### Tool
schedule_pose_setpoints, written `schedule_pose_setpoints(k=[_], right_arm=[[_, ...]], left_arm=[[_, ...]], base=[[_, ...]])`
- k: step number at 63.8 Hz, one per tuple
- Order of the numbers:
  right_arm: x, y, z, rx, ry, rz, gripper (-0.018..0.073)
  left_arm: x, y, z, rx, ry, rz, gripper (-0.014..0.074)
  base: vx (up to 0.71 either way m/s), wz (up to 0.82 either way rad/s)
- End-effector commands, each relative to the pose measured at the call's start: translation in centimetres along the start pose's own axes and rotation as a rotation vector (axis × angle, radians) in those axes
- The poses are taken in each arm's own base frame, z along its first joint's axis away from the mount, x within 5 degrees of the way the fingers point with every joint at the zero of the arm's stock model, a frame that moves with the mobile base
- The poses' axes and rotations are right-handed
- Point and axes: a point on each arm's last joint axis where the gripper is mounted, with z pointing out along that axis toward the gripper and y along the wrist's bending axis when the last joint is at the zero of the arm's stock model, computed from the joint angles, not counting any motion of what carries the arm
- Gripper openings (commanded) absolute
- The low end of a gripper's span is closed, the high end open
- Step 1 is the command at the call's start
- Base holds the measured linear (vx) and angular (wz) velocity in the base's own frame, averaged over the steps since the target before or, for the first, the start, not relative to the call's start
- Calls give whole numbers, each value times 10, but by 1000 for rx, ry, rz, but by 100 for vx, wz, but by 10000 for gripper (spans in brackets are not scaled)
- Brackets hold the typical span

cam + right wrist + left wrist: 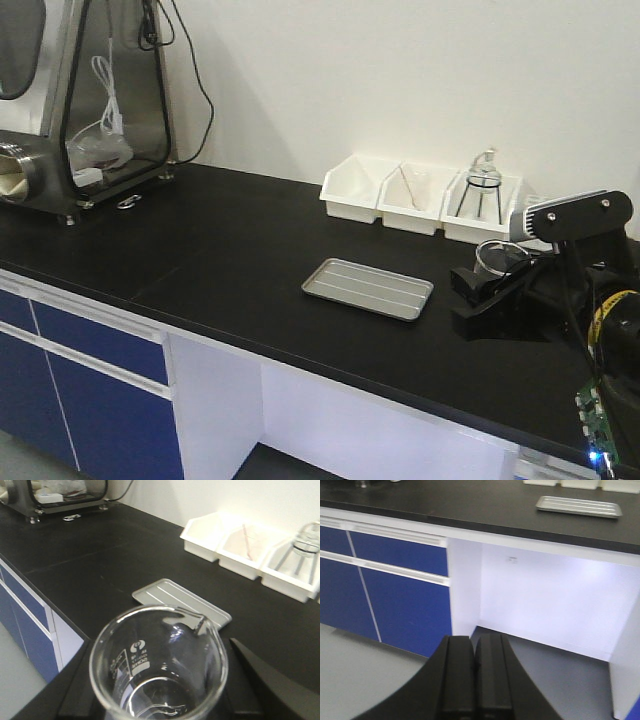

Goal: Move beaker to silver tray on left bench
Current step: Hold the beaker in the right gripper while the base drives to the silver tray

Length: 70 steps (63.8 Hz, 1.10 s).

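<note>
- The right claw (483,293) is gripping the beaker (159,662). Its two black fingers (267,677) are pressing against the glass from either side, open only as wide as the beaker.
- The beaker is standing upright between those fingers, mouth up and spout pointing away from the claw. Its base is hanging well above the bench (220,250).
- The silver tray (181,600) is lying flat on the bench just ahead of the right claw, apart from the beaker.
- Three white bins (207,537) are sitting in a row beyond the tray, ahead and to the right of this claw. The middle one is holding a thin pinkish rod (246,540), and the rightmost a glass flask on a tripod (483,185).
- A steel cabinet with a window (95,110) is standing far ahead to the claw's left.
- The left claw (474,677) is pressing its fingers fully together and gripping nothing. It is hanging above bench height, with blue drawer fronts (395,555) ahead to its left and the silver tray ahead to its right.
</note>
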Motion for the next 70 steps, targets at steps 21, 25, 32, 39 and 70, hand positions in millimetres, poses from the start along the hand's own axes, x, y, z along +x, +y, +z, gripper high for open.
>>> schedule_pose_setpoints(k=[21, 25, 32, 39, 70], right_arm=[[-22, 2, -10, -31, -97, -10, -14], [-22, 2, -10, -31, -97, -10, -14], [-22, 2, -10, -31, -97, -10, -14], [-22, 2, -10, -31, -97, -10, -14], [-22, 2, -10, -31, -97, -10, -14]], left_arm=[[-2, 1, 1, -3, -72, -5, 1], [-2, 1, 1, -3, -72, -5, 1], [-2, 1, 1, -3, -72, -5, 1], [-2, 1, 1, -3, -72, -5, 1], [-2, 1, 1, -3, -72, -5, 1]], base=[[30, 27], [30, 19], [29, 17], [28, 13], [22, -9]])
